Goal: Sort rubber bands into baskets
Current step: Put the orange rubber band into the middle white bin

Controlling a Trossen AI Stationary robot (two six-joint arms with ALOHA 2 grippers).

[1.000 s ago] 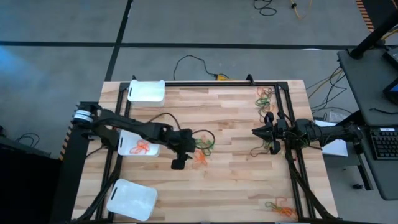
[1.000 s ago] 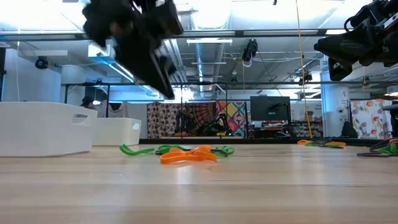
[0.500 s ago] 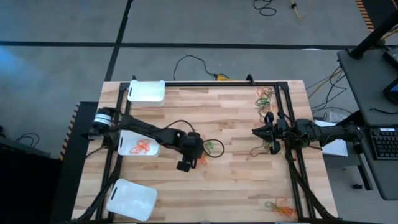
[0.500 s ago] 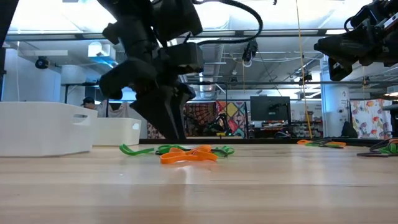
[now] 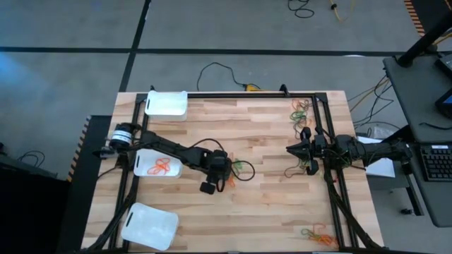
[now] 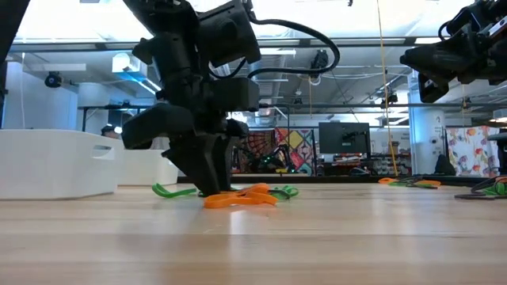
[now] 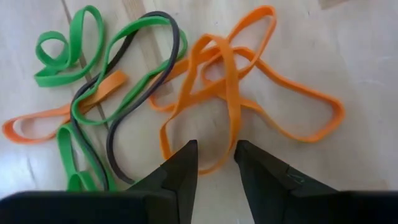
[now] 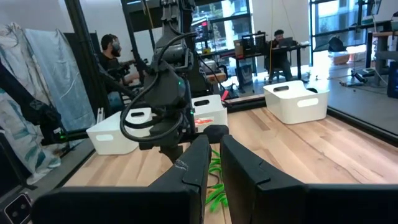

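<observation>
A tangle of orange, green and black rubber bands (image 7: 205,93) lies mid-table (image 5: 236,169) (image 6: 242,196). My left gripper (image 5: 220,169) (image 6: 212,188) is down on this pile. Its fingers (image 7: 181,165) stand a little apart, so the left gripper (image 7: 214,155) is open, with the end of an orange loop in the gap. Three white baskets sit on the left: a far one (image 5: 167,103), a middle one (image 5: 145,164) that holds orange bands, and a near one (image 5: 150,226). My right gripper (image 5: 291,149) (image 8: 214,158) hovers shut at the right side.
More band piles lie at the far right corner (image 5: 302,109), by the right arm (image 5: 308,166) and at the near right corner (image 5: 316,235). A black frame rail (image 5: 247,94) runs along the table's edges. People sit in the room beyond (image 8: 112,53).
My left gripper swung right and came down onto the central pile, and its fingers narrowed. The right arm stayed still.
</observation>
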